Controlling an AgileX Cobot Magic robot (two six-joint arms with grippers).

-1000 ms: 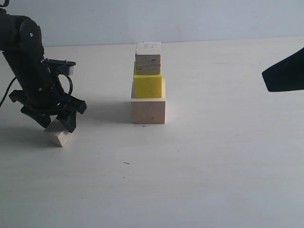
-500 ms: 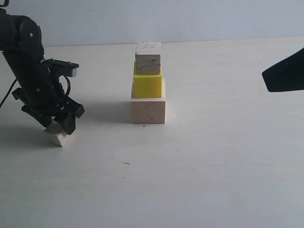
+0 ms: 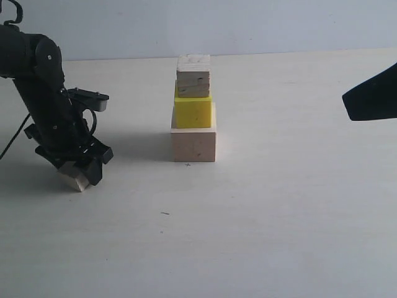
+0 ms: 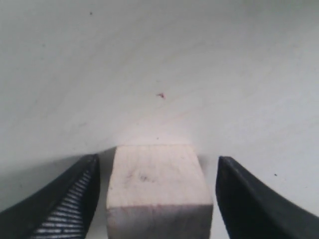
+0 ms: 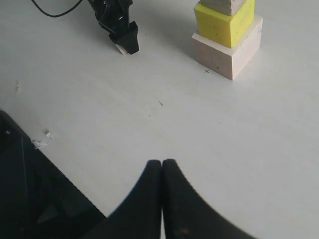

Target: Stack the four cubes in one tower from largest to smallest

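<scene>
Three cubes stand stacked at the table's middle: a large pale pinkish cube (image 3: pixel 194 144) at the base, a yellow cube (image 3: pixel 192 112) on it, and a grained wood cube (image 3: pixel 193 76) on top. The tiny pale cube (image 3: pixel 75 179) rests on the table at the left. My left gripper (image 3: pixel 79 171) is down around it, open. In the left wrist view the tiny cube (image 4: pixel 155 186) sits between the fingers (image 4: pixel 75 199) with a gap on each side. My right gripper (image 5: pixel 162 163) is shut on nothing and hovers above the table, away from the stack (image 5: pixel 224 55).
The right arm's dark tip (image 3: pixel 371 97) juts in at the right edge of the exterior view. A black cable (image 5: pixel 55 11) trails behind the left arm. A scrap of paper (image 5: pixel 42 141) lies near the right arm's base. The white tabletop (image 3: pixel 279 217) stretches around the stack.
My left gripper has sunk lower over the tiny cube, so its fingers now straddle and mostly hide it. The cube, the stack and the right arm have stayed put.
</scene>
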